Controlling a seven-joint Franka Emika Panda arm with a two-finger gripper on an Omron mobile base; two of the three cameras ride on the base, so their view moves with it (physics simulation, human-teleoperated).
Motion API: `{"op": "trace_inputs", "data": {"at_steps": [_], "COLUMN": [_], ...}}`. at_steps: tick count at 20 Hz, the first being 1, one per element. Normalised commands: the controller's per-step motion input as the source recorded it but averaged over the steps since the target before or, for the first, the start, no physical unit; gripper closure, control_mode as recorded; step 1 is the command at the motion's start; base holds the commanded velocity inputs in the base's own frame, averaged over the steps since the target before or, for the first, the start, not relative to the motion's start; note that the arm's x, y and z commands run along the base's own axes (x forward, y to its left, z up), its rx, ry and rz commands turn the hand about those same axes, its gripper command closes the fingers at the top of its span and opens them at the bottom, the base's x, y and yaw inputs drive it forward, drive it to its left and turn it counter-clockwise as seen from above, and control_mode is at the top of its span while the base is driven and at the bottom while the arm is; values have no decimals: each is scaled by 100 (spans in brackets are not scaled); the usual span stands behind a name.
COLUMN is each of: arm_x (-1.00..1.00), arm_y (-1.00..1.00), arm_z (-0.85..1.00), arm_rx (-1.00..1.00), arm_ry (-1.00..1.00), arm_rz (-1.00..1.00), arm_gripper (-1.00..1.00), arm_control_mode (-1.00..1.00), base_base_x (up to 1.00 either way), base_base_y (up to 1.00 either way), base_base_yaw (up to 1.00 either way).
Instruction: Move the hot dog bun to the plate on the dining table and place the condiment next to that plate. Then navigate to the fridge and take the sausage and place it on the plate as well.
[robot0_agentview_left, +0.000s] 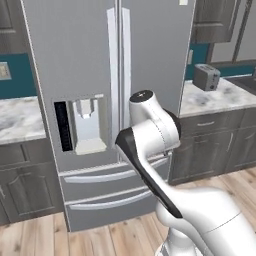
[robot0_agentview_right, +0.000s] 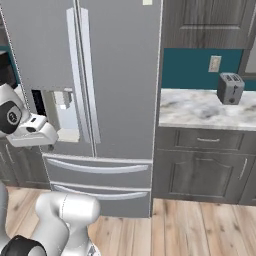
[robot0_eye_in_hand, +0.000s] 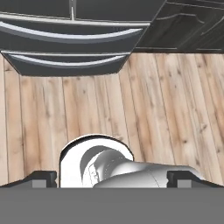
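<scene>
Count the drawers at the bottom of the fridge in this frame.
2: the upper drawer sits directly under the closed doors of the fridge, and the lower drawer sits just below it, above the wooden floor.

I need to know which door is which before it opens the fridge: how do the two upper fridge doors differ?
The left fridge door carries a dispenser recess in its lower part; the right fridge door is a plain flat panel. In the left base view the arm covers part of the right door's lower end, while the left door shows whole. Both are silver-grey, closed, and have long vertical handles meeting at the centre seam.
</scene>
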Motion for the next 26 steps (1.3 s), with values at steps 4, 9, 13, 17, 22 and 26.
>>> {"op": "trace_inputs", "data": {"at_steps": [4, 9, 13, 17, 22, 26], "arm_x": [0, 0, 0, 0, 10, 93], "arm_y": [0, 0, 0, 0, 0, -8], "arm_z": [0, 0, 0, 0, 0, 0], "arm_rx": [0, 0, 0, 0, 2, 10], "arm_ry": [0, 0, 0, 0, 0, 0], "arm_rz": [0, 0, 0, 0, 0, 0], "arm_gripper": [-100, -100, -100, -100, -100, -100], "arm_control_mode": [100, 100, 100, 100, -100, -100], "base_base_x": [49, 11, -26, -73, -7, 0], "base_base_y": [-27, -14, 0, 7, 3, 0], "base_base_yaw": [7, 5, 2, 2, 0, 0]}}
